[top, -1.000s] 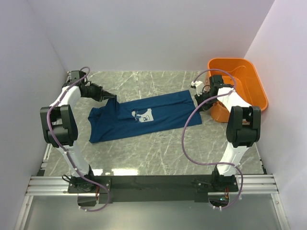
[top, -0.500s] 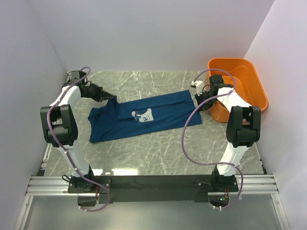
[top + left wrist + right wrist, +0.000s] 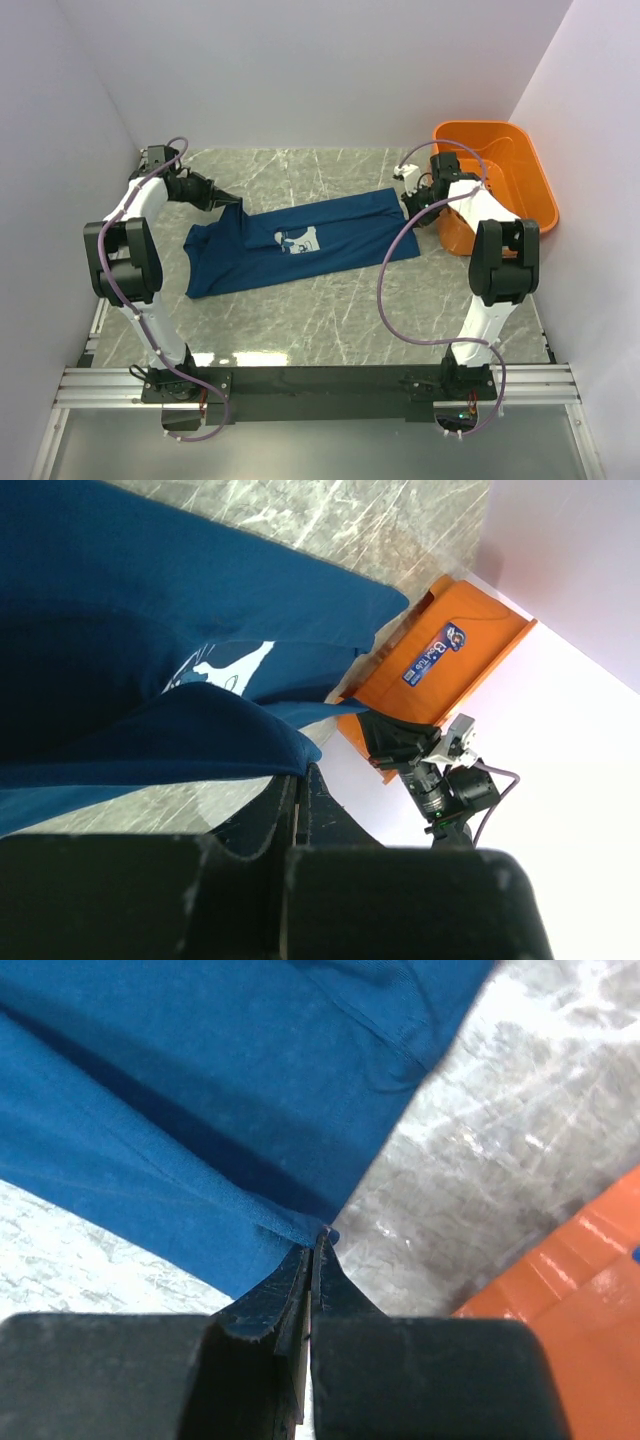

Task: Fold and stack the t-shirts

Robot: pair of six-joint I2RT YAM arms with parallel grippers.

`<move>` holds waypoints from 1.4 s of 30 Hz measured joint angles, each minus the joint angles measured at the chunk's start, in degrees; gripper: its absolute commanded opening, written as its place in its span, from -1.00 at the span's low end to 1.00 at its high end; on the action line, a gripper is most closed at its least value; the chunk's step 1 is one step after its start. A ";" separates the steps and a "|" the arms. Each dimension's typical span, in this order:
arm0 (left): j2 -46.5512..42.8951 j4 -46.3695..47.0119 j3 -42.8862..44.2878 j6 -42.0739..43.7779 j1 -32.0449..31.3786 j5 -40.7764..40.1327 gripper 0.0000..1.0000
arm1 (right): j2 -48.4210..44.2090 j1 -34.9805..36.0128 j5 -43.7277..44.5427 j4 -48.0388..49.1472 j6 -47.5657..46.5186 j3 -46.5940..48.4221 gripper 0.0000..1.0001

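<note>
Your right arm (image 3: 470,205) has moved slightly left and toward the far wall. Its fingers (image 3: 265,1305), clamped on the corner of the dark teal-blue cotton t-shirt (image 3: 300,245), now sit a little farther from the orange plastic basket (image 3: 515,165).

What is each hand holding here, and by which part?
Both hold the teal-blue t-shirt: the left hand pinches its near edge at the left end, the right hand pinches its near right corner, beside the orange basket.

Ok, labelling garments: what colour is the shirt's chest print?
Pale grey rectangular print with a dark figure, on the dark teal-blue cotton t-shirt; top external view.
</note>
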 measured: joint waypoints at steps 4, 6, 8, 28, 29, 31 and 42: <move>-0.61 -0.09 -0.35 0.17 0.09 0.22 -0.99 | 0.09 0.31 -1.49 -1.46 -2.91 0.20 -1.00; -2.80 0.02 -2.38 0.26 0.13 0.26 -0.99 | -0.52 0.31 -2.69 -2.73 -6.10 -0.46 -1.00; -7.17 0.04 -5.97 0.28 0.15 0.57 -0.99 | -2.60 0.13 -3.78 -4.39 -9.97 -2.40 -1.00; -62.82 -18.60 -40.06 -2.54 0.20 2.01 -0.99 | -20.74 -6.23 -8.37 -18.45 -41.33 -22.32 -1.00; -64.85 -20.48 -40.06 -2.89 0.20 1.97 -0.99 | -21.00 -6.25 -8.04 -18.05 -41.75 -23.15 -1.00; -68.39 -24.22 -40.06 -3.80 0.20 1.97 -0.99 | -21.35 -6.25 -7.30 -17.35 -42.25 -24.33 -1.00; -86.23 -38.80 -43.17 -12.74 0.20 4.50 -0.99 | -21.81 -7.30 -6.01 -14.47 -43.98 -26.47 -1.00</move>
